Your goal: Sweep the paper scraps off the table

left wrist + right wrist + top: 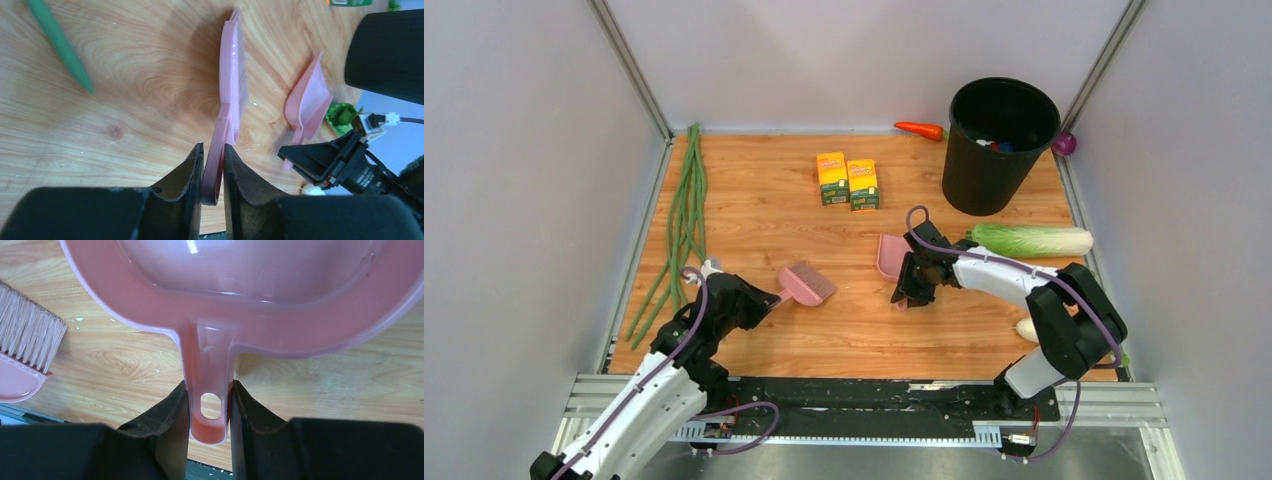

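Grey-walled wooden table (754,210); right claw (210,395) clenched on dustpan (260,280), left claw (213,150) around brush (230,75), grip unclear

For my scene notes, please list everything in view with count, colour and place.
table: one, orange-brown, under everything
long beans: bundle, green, left
boxes: two, yellow-orange, rear centre
carrot: one, orange, rear
bin: one, black, rear right
round thing: one, purple, beside bin
cabbage: one, green-white, right
white lump: one, white, front right
brush: one, pink, front left
dustpan: one, pink, centre
left gripper: one, black, around brush handle
right gripper: one, black, clamped on dustpan handle
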`<action>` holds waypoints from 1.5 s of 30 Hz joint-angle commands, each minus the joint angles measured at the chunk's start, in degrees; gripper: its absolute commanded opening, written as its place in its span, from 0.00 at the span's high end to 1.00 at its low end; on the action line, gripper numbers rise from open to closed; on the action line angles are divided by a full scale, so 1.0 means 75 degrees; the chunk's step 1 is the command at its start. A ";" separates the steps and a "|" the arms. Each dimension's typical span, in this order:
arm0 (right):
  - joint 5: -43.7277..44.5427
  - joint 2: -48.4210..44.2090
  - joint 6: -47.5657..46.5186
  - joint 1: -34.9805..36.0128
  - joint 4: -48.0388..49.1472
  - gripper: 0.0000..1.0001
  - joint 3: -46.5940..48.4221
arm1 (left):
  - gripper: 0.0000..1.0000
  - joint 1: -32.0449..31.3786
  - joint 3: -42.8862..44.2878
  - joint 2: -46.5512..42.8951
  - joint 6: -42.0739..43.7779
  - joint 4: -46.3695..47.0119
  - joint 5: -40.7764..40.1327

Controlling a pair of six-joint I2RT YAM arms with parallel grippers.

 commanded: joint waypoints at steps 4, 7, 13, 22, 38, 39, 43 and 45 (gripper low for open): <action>0.0438 0.0348 -0.0313 0.0102 -0.0769 0.87 0.0272 | 0.64 0.0012 0.0537 0.0317 0.0292 -0.0685 -0.0280; 0.0427 0.0313 -0.0336 0.0161 -0.0839 0.80 0.0366 | 0.56 0.0012 0.0713 0.0376 0.0280 -0.0814 -0.0339; 0.0719 0.0242 -0.0453 0.0290 -0.1249 0.55 0.0729 | 0.44 0.0012 0.1029 0.0599 0.0514 -0.1049 -0.0444; 0.0942 -0.0202 -0.0477 0.0313 -0.1729 0.35 0.0952 | 0.44 0.0012 0.1452 0.0587 0.0761 -0.1377 -0.0866; 0.1387 -0.1749 -0.0840 0.0349 -0.2819 0.00 0.2006 | 0.43 0.0012 0.1756 0.0599 0.1217 -0.1670 -0.1124; 0.1399 -0.1796 -0.0875 0.0360 -0.2819 0.00 0.2076 | 0.36 0.0012 0.1803 0.0599 0.1241 -0.1716 -0.1136; 0.1469 -0.1890 -0.0934 0.0372 -0.2796 0.00 0.2194 | 0.29 0.0012 0.2060 0.0751 0.1486 -0.1787 -0.0984; 0.1376 -0.1821 -0.0946 0.0360 -0.2761 0.00 0.2171 | 0.28 0.0012 0.2329 0.0961 0.1662 -0.1927 -0.0948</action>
